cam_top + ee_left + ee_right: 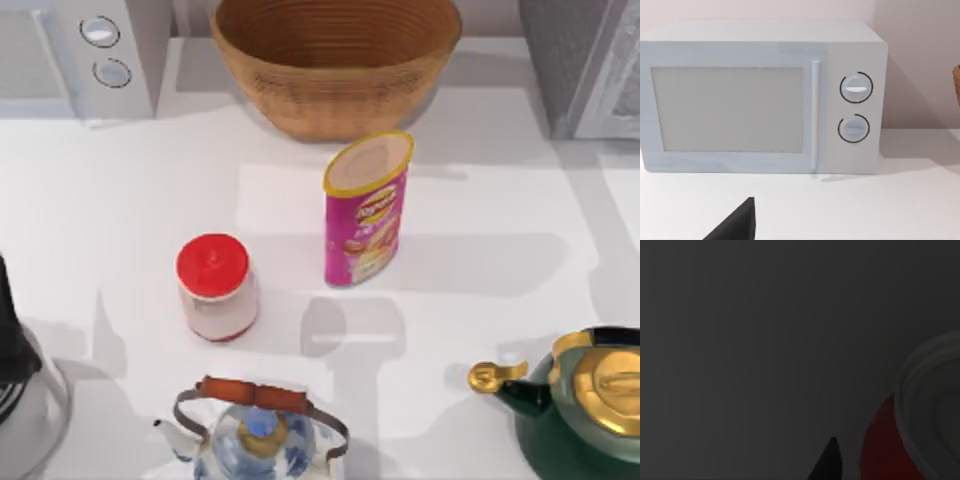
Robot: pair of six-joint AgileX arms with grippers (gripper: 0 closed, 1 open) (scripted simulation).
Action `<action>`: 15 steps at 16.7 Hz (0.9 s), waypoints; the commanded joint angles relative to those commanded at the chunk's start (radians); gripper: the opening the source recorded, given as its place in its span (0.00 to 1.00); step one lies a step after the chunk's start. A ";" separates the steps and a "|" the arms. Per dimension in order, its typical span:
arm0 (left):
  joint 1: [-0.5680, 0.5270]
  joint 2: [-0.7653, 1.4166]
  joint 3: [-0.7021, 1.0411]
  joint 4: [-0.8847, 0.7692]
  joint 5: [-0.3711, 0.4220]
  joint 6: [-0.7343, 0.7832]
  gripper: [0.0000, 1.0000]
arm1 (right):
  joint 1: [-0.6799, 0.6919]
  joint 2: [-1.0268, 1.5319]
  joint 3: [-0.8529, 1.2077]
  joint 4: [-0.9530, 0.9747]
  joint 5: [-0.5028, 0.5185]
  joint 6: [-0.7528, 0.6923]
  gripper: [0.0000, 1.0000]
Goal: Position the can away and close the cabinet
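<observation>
Left jaws: a dark tip of the left gripper [735, 225] hangs low over the worktop, facing the microwave [760, 97]; how far the jaws are parted cannot be told, and nothing is seen in them.
Right jaws: the right wrist view is dark; the state of the right gripper cannot be told.
Can: the pink chip can [367, 210] stands upright near the middle of the worktop [500, 300], untouched and apart from its neighbours.
Neighbours: red-lidded jar [216, 288] at the can's 8 o'clock; wicker basket [335, 60] at 12; blue-and-white teapot [255, 435] at 6; green kettle [585, 400] at 4.
Cabinet: grey cabinet [590, 70] at the top view's 1 o'clock; its door possibly stands ajar, though the edge of the view cuts it off.
Risk: the can is tall and narrow, so a high or off-centre grip would likely tip it; a wide swing toward 1 o'clock could clip the basket.
Surface: plain white, smooth and level, carrying soft shadows.
Room: pale wall behind the microwave.
</observation>
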 joint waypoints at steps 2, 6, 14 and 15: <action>0.000 0.000 0.000 0.000 0.000 0.000 1.00 | 0.000 0.000 0.000 0.000 0.000 0.000 0.60; 0.000 0.000 0.000 0.000 0.000 0.000 1.00 | 0.000 0.000 0.000 0.000 0.000 0.000 0.90; 0.000 0.000 0.000 0.000 0.000 0.000 1.00 | 0.000 0.000 0.000 0.000 0.000 0.000 1.00; 0.000 0.000 0.000 0.000 0.000 0.000 1.00 | 0.000 0.000 0.000 0.000 0.000 0.000 1.00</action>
